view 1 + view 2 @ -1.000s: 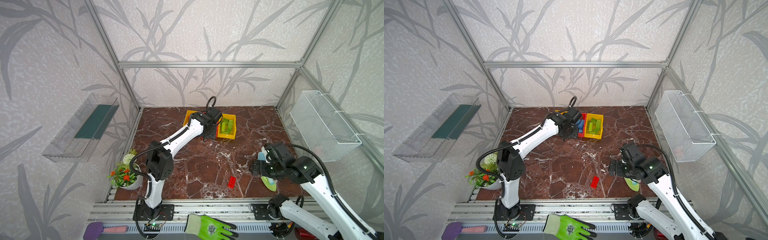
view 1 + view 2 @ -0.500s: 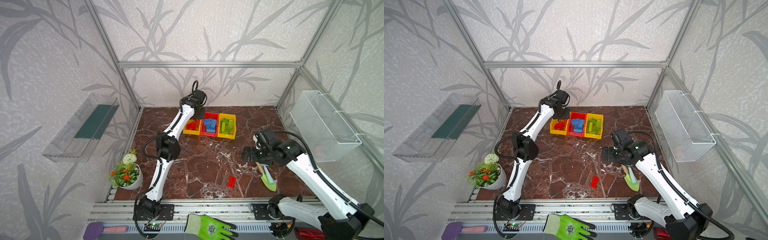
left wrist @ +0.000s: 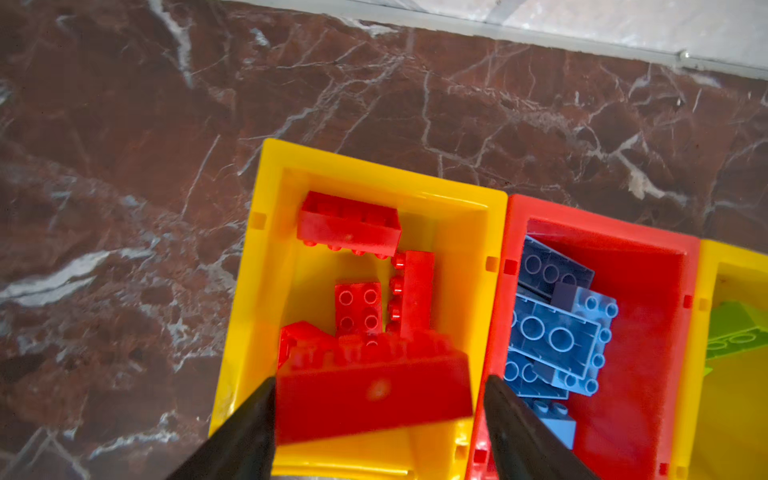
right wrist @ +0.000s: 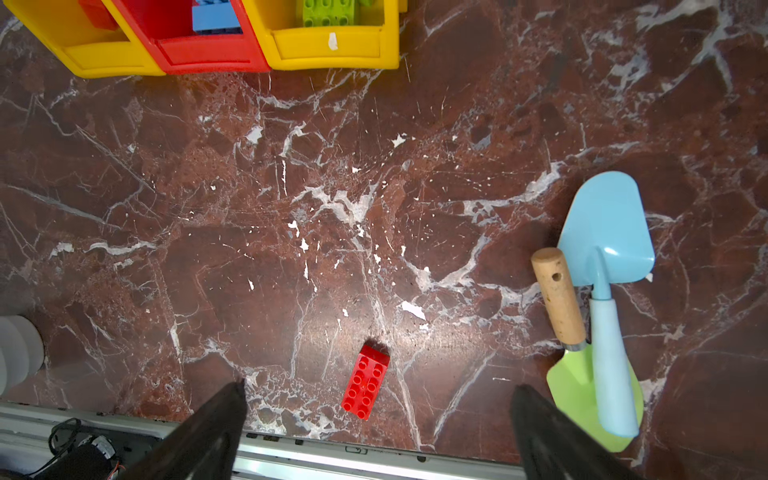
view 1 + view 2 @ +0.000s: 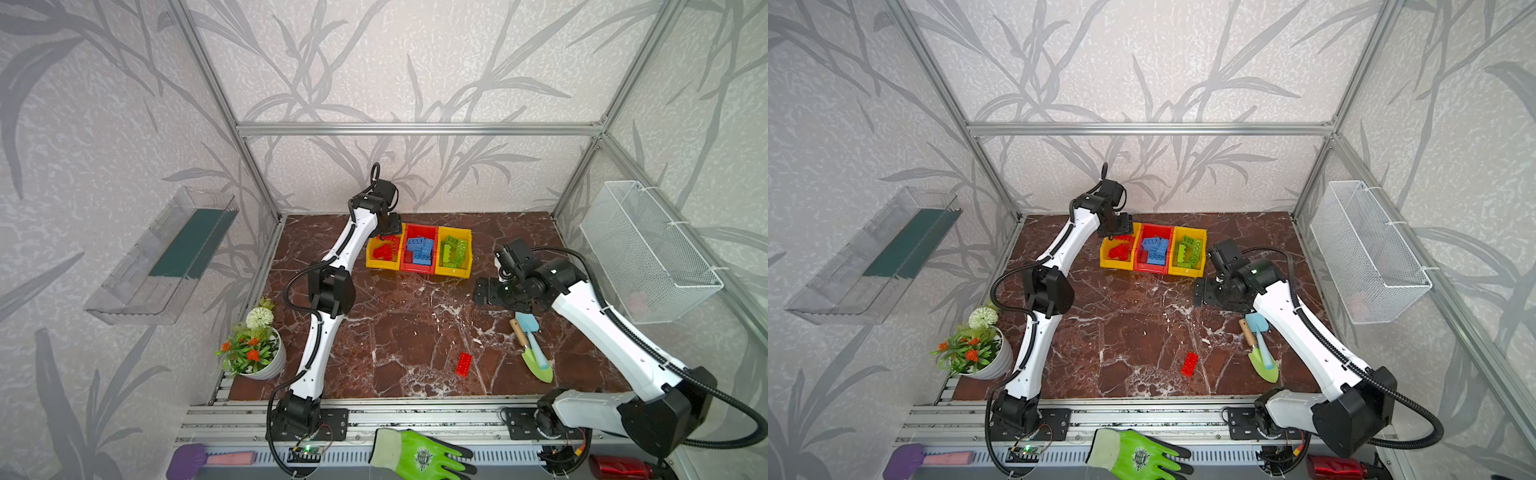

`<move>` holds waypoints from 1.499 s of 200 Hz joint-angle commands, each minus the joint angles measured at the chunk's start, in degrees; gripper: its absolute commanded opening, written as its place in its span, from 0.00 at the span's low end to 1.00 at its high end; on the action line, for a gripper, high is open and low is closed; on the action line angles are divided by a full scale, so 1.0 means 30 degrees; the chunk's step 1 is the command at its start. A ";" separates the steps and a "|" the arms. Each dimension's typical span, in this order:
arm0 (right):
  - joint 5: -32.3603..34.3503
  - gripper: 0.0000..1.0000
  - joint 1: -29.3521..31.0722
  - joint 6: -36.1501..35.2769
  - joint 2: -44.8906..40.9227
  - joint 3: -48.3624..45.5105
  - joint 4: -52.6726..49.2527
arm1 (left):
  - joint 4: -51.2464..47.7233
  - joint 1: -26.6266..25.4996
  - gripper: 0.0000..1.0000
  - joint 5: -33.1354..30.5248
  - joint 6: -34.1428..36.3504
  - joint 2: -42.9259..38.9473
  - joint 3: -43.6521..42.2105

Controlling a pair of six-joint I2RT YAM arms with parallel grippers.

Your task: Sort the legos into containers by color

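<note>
Three joined containers stand in a row at the back: a yellow bin [image 5: 372, 263] with red legos, a red bin [image 5: 417, 270] with blue legos [image 5: 422, 249], and a yellow bin [image 5: 454, 272] with green legos [image 5: 455, 251]. My left gripper [image 5: 390, 228] [image 3: 379, 381] hangs open over the left yellow bin [image 3: 266, 257]. A blurred red brick [image 3: 374, 390] lies loose between its fingers, with a gap on one side. One red lego [image 5: 463, 364] [image 4: 365, 382] lies near the table's front edge. My right gripper [image 5: 482, 291] [image 4: 379, 386] hovers open and empty above mid-table.
A green trowel [image 5: 538, 368] and a blue trowel [image 5: 528, 326] lie crossed to the right of the loose lego. A flower pot [image 5: 259, 351] stands at the front left. A wire basket [image 5: 648, 249] hangs on the right wall, a clear tray [image 5: 166, 257] on the left.
My left gripper swung from across the bins to above the left yellow bin and opened, freeing the red brick. My right gripper moved from the trowels toward the middle.
</note>
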 commanded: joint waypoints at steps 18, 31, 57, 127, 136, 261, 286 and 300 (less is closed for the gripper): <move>0.0226 0.99 -0.0072 0.0246 0.0675 0.1102 0.0049 | 0.0203 0.0190 0.99 0.0524 0.0208 0.0400 0.1264; 0.0166 0.99 -0.0063 0.0275 0.0764 0.1219 0.0065 | 0.0216 0.0212 0.99 0.0600 0.0099 0.0194 0.1373; 0.0025 0.99 -0.0058 0.0348 0.0419 0.0953 -0.0080 | 0.0402 0.0212 0.99 0.1728 0.0416 -0.0661 0.1143; 0.0052 0.99 -0.0058 0.0647 -0.4456 -0.2862 -0.1146 | 0.0509 -0.1861 0.98 0.1729 -0.0217 -0.6584 -0.5689; 0.0156 0.99 -0.0067 0.0635 -0.5328 -0.3349 -0.1548 | 0.1183 -0.2587 0.97 0.1405 -0.0316 -0.7870 -0.7565; -0.0173 0.99 -0.0092 0.0487 -1.1797 -0.5923 -0.5438 | 0.6915 -1.4174 0.86 -0.0131 -0.3450 -1.6978 -2.4879; 0.0017 0.99 -0.0108 0.0619 -1.1788 -0.5481 -0.5390 | 0.7290 -1.5067 0.86 0.0363 -0.3273 -1.6367 -2.5055; -0.0030 0.99 -0.0091 0.0641 -1.1890 -0.5400 -0.5245 | 0.7524 -1.5394 0.86 0.0521 -0.3016 -1.5671 -2.4958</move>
